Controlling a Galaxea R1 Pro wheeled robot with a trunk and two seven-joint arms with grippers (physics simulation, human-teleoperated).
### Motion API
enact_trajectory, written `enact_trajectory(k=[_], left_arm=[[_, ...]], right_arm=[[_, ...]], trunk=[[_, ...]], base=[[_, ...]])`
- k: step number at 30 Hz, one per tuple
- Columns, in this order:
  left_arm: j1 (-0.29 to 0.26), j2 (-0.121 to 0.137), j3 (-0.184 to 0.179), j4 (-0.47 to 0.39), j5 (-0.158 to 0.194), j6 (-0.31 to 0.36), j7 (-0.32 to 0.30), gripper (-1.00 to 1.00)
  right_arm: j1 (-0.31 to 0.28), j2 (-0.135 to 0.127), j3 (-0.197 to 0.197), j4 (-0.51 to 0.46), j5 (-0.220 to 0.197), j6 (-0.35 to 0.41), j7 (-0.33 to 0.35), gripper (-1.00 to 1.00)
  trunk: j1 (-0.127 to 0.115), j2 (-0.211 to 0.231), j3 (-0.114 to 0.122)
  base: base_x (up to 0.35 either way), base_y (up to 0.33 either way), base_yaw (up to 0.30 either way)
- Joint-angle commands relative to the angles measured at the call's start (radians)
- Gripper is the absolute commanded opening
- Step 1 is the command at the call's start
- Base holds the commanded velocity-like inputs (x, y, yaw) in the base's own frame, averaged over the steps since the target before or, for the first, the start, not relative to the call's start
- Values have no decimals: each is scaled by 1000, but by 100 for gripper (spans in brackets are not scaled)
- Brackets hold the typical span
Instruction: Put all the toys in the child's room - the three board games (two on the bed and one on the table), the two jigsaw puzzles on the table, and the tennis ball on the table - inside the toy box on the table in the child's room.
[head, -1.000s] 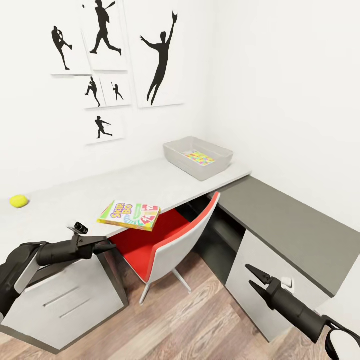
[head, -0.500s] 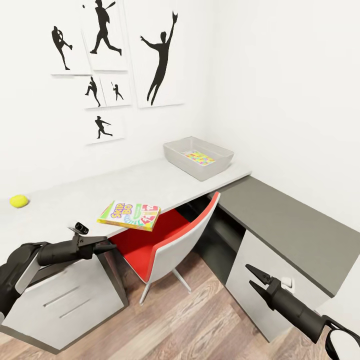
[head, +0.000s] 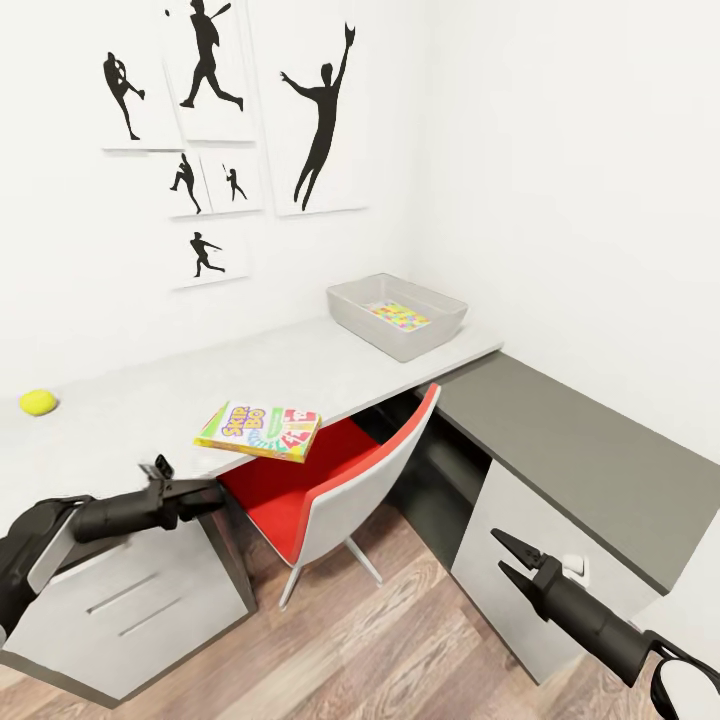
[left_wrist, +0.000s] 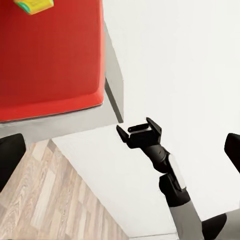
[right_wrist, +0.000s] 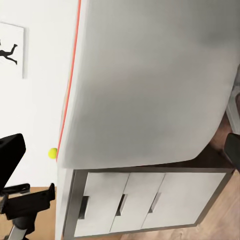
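Head view: green-yellow-red SKIP-BO board game (head: 259, 430) overhangs table (head: 150, 400).

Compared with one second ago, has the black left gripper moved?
Yes. The left gripper has rolled at the wrist and sunk slightly, now lower against the pale grey desk's front edge.
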Motion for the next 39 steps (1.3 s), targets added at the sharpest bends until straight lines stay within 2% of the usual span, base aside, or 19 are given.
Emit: enact_trajectory(k=[1,12,18,20,22,25,28,31,33,39], left_arm=[[-2,1,-2,11,2,10,9,100],[-2,-3,-2,29,2,7,41,100],[-2,-10,2,29,4,1,108,100],[-3,-21,2,28,6,0,135,100],[-2,-52,7,28,6,0,172,100],[-2,-83,26,28,6,-1,211,100],[-2,-136,80,27,6,-1,288,100],[-2,-175,122,27,7,-2,346,100],[-2,-196,151,27,8,-1,380,100],[-2,-227,207,27,8,-2,417,100]], right_arm=[[-1,0,-2,0,4,5,6,100],[-2,0,-2,4,5,4,2,100],[-2,0,-2,4,4,3,0,100],[-2,0,-2,4,4,3,0,100],[-2,0,-2,4,4,3,-1,100],[-2,1,-2,5,4,3,-2,100],[-2,2,-2,4,4,3,-1,100],[-2,3,-2,4,4,3,0,100],[-1,3,-2,4,4,2,1,100],[-1,4,-2,4,5,-1,-1,100]], trunk=[[0,0,-1],[0,0,-1],[0,0,-1],[0,0,-1],[0,0,-1],[0,0,-1],[0,0,-1],[0,0,-1],[0,0,-1],[0,0,-1]], base=[[0,0,0],[0,0,0],[0,0,0],[0,0,0],[0,0,0],[0,0,0],[0,0,0],[0,0,0],[0,0,0],[0,0,0]])
